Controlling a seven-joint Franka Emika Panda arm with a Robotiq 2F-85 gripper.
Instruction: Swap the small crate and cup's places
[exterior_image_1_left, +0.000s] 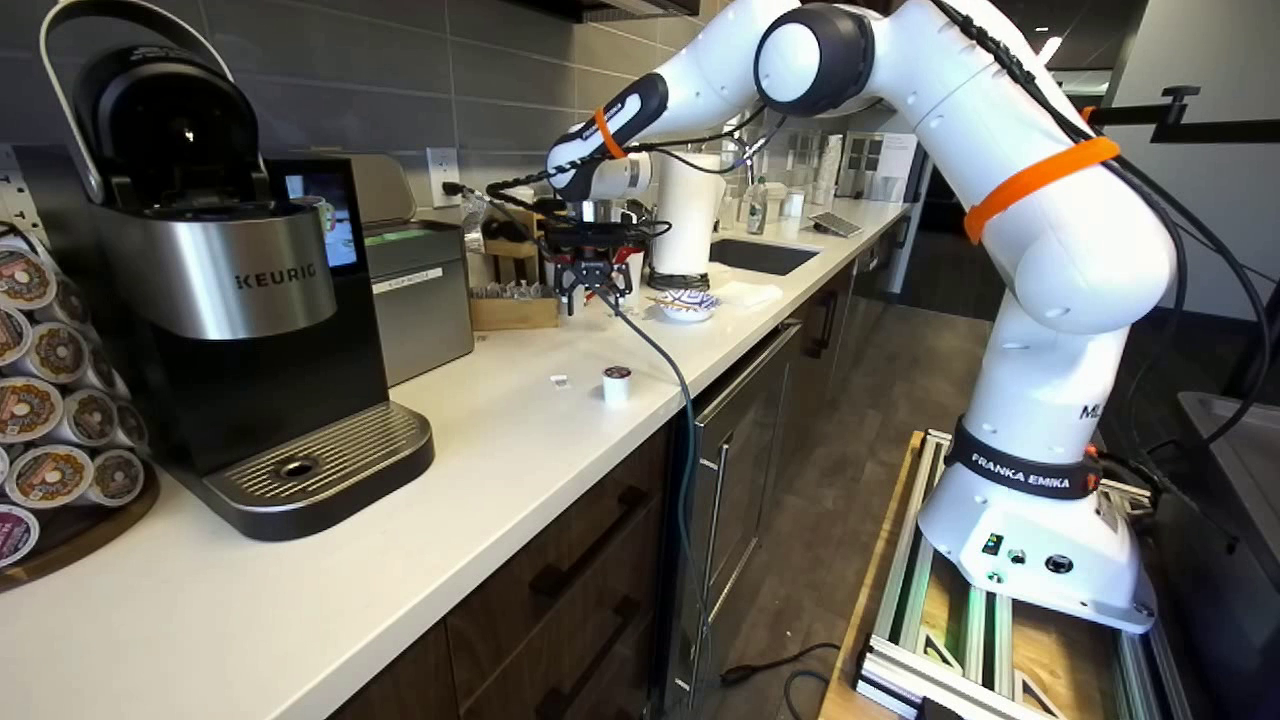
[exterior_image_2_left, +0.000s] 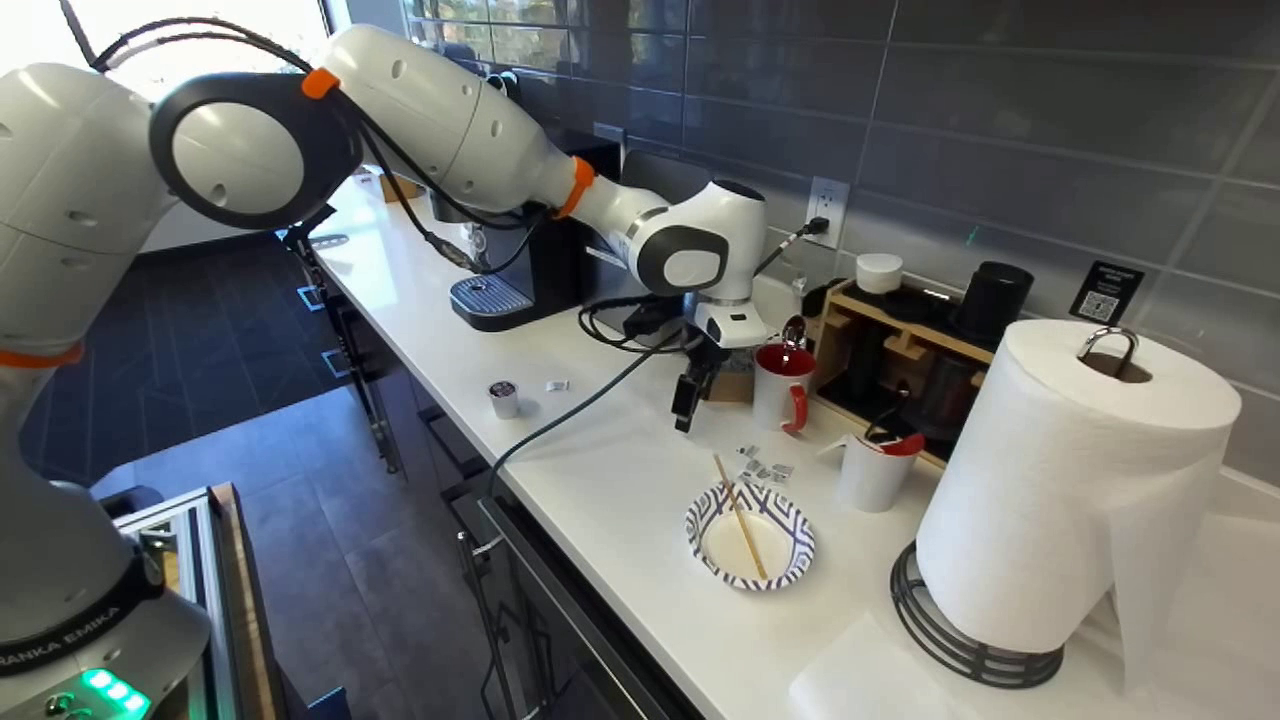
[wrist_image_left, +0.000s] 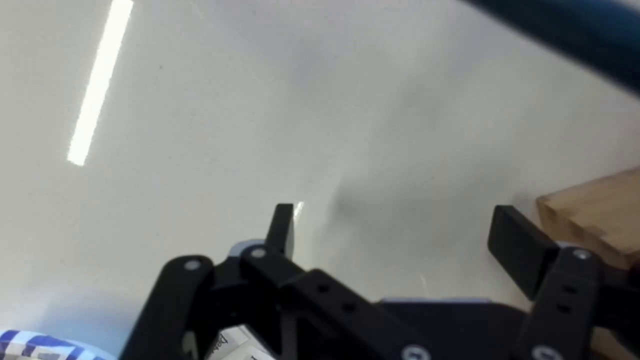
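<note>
Pincer (wrist_image_left: 394, 222) hangs spread and empty by the crate (exterior_image_1_left: 514, 314); cup (exterior_image_1_left: 616, 388) is probably light, stiff, slippery-ish, so I'd pinch its sides.

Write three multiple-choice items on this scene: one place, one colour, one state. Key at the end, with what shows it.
1. Where is the small crate?
A. In the sink
B. On the coffee machine's drip tray
C. On the counter

2. What colour are the sides of the cup?
A. White
B. Green
C. Red

3. What state is the tool in?
A. Shut on the cup
B. Open, holding nothing
C. Shut on the small crate

Key:
1: C, since an exterior view shows it on the counter beside the grey appliance.
2: A, since both exterior views show white sides below a dark top.
3: B, since the wrist view shows its fingers wide apart, with only counter between them.
</note>
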